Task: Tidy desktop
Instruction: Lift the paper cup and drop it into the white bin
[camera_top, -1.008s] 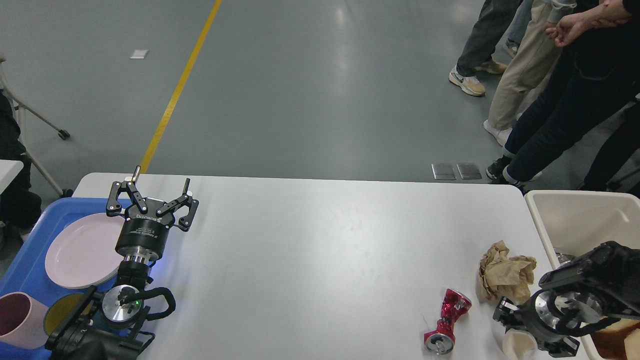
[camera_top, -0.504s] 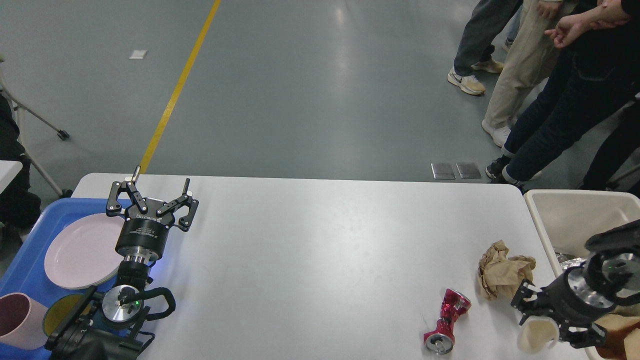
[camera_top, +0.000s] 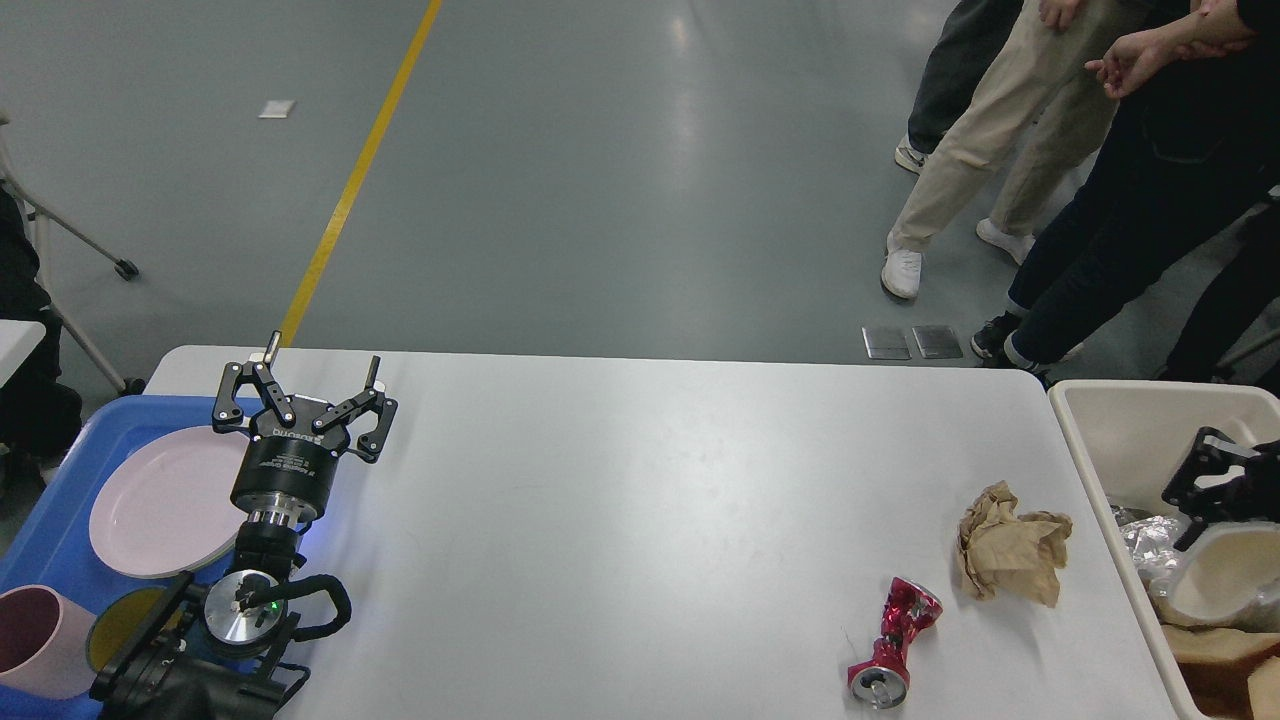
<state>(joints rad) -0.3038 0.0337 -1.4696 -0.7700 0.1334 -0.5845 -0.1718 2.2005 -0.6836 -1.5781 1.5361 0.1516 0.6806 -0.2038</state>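
Blue tray (camera_top: 60, 530): far left, half off the desktop's left edge; it carries a pale pink plate (camera_top: 165, 500), a pink cup (camera_top: 35, 640) and a yellow-lined dish (camera_top: 125, 620). Nothing here has moved in the last second.
Left gripper (camera_top: 318, 385): fingers spread wide and empty, standing above the left end of the table beside the plate, in the same pose as a second ago.
Desktop (camera_top: 620, 520): the white tabletop fills the middle of the view; most of it is bare.
Red can (camera_top: 893, 640): crushed, lying on its side near the front right edge, untouched.
Brown paper (camera_top: 1010, 545): crumpled wad just behind and right of the can, also unmoved.
Change: a second ago the right arm was low over the table's right front corner with a cream cup in its grasp; now that corner is bare and the arm has swung out over the bin.
Right gripper (camera_top: 1205, 490): over the beige bin (camera_top: 1090, 440), apparently clamped on the rim of the cream cup (camera_top: 1225, 585), though the fingers are partly hidden.
Meaning for the task: one piece of rubbish is about to be binned; my judgement is that the can and paper remain.
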